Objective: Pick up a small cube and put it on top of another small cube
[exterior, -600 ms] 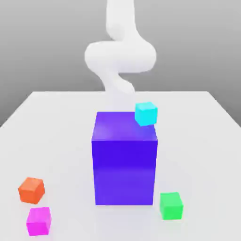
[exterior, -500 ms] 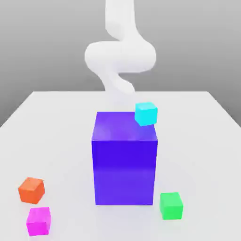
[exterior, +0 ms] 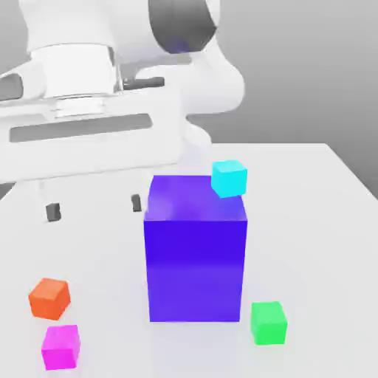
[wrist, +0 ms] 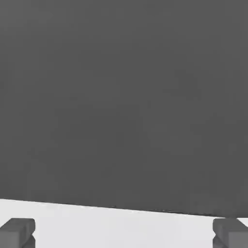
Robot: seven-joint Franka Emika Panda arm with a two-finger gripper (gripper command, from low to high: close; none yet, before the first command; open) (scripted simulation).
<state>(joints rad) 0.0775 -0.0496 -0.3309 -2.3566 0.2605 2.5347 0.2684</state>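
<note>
The small magenta cube [exterior: 60, 346] lies on the white table [exterior: 325, 221] at the front of the exterior view's left. An orange-red small cube [exterior: 49, 297] sits just behind it. My gripper [exterior: 94, 207] hangs open high above the table, left of the big blue-violet cube [exterior: 195, 251], well above and behind the magenta cube. Its two dark fingertips [exterior: 52, 212] stand wide apart with nothing between them. In the hand view the gripper [wrist: 123, 232] shows both fingertips [wrist: 17, 231] far apart over the table's far edge.
A cyan small cube [exterior: 229, 178] shows at the big cube's top right corner. A green small cube [exterior: 268, 322] lies on the table at the front right. The white arm and hand [exterior: 96, 111] fill the upper left of the exterior view.
The arm's hand has come into the exterior view, large in the upper left, with open fingers above the table. The cubes have not moved.
</note>
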